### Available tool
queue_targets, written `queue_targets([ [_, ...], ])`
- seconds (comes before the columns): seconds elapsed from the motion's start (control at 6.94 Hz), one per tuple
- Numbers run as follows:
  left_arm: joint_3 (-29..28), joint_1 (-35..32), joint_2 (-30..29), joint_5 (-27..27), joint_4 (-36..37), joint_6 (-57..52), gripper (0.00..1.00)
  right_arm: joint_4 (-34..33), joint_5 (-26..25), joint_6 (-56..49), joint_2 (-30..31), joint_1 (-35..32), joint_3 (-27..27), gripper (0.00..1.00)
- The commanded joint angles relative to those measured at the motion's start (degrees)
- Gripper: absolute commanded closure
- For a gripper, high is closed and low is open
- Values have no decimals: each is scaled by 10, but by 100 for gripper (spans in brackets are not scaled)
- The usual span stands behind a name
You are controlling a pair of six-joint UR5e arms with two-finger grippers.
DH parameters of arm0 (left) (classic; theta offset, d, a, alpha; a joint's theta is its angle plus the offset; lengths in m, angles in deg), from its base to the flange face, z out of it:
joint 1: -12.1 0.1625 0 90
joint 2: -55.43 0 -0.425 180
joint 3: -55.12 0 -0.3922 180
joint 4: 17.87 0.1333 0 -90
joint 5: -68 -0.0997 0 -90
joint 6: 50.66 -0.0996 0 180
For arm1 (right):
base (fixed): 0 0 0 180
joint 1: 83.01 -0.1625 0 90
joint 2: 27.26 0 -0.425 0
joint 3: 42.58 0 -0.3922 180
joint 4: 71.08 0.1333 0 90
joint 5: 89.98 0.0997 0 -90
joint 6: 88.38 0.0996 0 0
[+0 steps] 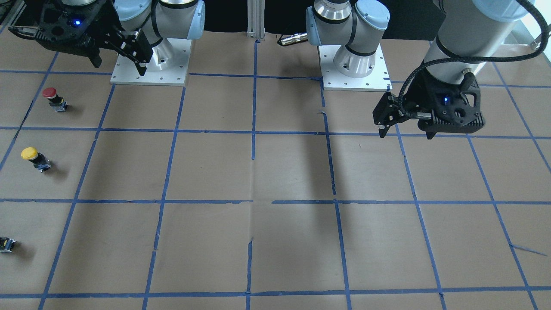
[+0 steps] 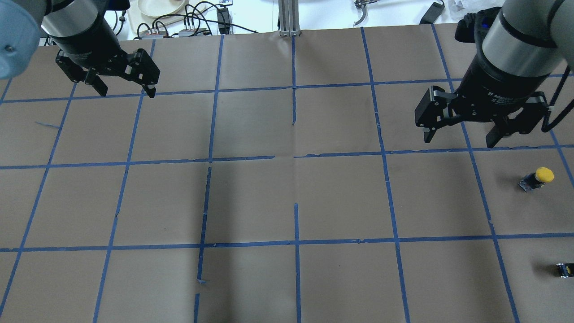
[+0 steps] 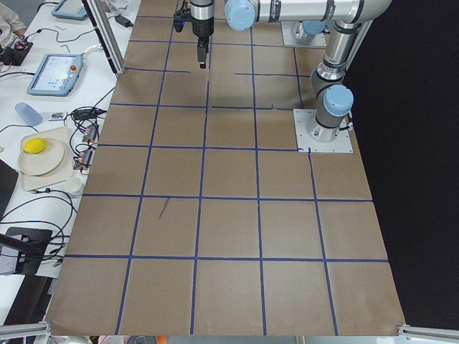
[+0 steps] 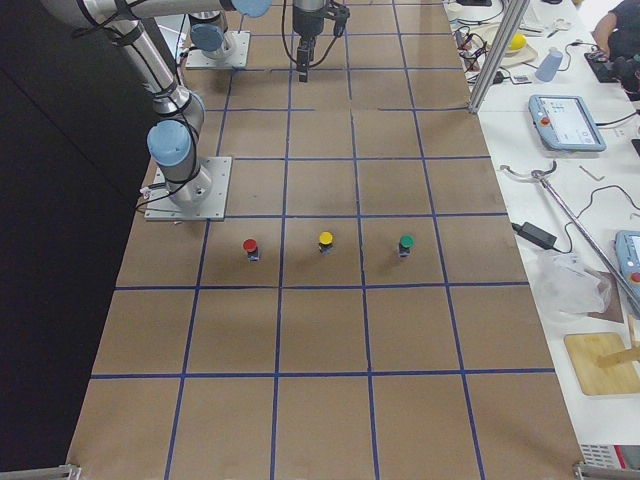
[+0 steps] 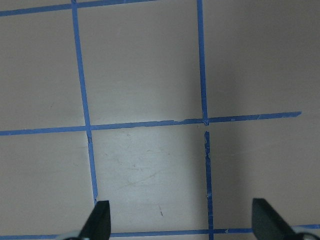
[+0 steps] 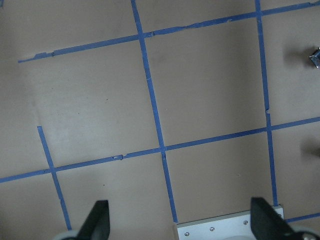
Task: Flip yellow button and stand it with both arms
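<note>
The yellow button [image 2: 538, 178] sits on the brown paper at the table's right side, its yellow cap on a grey-black base. It also shows in the front view [image 1: 34, 158] and in the exterior right view [image 4: 325, 242], where it looks cap up. My right gripper [image 2: 458, 139] hangs open and empty above the table, about one grid square from the button toward the middle; it also shows in the front view [image 1: 119, 66]. My left gripper [image 2: 127, 92] is open and empty over the far left; it also shows in the front view [image 1: 405, 134]. The left wrist view shows only paper between spread fingertips; the right one also shows part of a white base plate there.
A red-capped button [image 1: 54, 98] stands near the right arm's base plate [image 1: 150, 64]. A small grey-black block [image 2: 565, 269] lies on the yellow button's other side; the exterior right view shows a green cap [image 4: 405, 243] there. Blue tape grids the paper. Clutter lies beyond the far edge.
</note>
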Motion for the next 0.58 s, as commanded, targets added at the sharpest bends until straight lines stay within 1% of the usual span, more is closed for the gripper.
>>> queue_targets([
  [0.0, 1, -1, -1, -2, 0, 0, 0, 2, 24, 2, 8, 0, -3, 0],
  [0.43, 1, -1, -2, 2, 0, 1, 0, 4, 15, -6, 6, 0, -4, 0],
])
